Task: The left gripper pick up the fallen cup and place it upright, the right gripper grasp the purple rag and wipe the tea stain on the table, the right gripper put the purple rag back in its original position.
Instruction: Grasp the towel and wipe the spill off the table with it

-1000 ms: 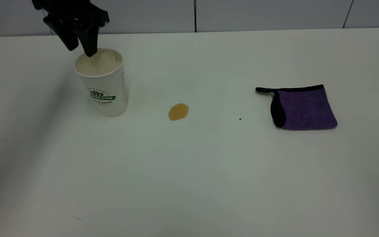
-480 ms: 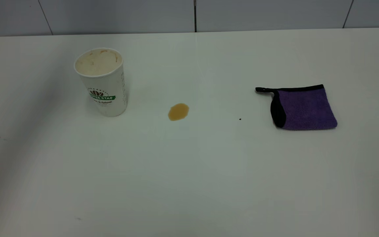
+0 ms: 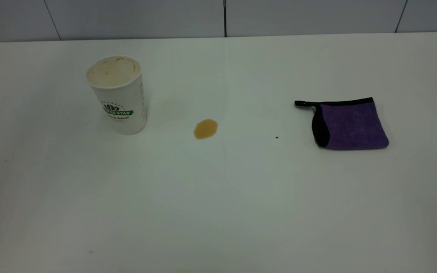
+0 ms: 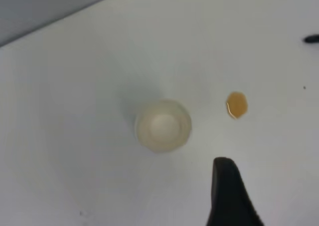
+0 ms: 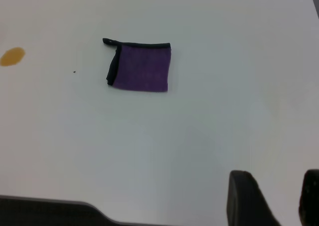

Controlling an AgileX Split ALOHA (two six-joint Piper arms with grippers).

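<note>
The cup (image 3: 117, 94) stands upright on the bench (image 3: 218, 197), stain (image 3: 205, 129) beside it, rag (image 3: 349, 124) well apart. The exterior view shows neither hand. The left wrist view shows one finger (image 4: 228, 196) high above the cup (spread unclear); the right hand (image 5: 276, 198) hovers with fingers parted.

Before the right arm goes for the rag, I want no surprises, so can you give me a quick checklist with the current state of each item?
1. The cup stands upright on the table: ok.
2. Left gripper clear of the cup: ok; only one finger shows in the left wrist view, high above and apart from it.
3. The purple rag lies flat and uncovered, loop tab toward the stain: ok.
4. The tea stain is not yet wiped: not ok, to be done.
5. Path from rag to stain free of objects: ok, only a tiny dark speck.
6. Right gripper fingers apart, ready to grasp: ok.
</note>
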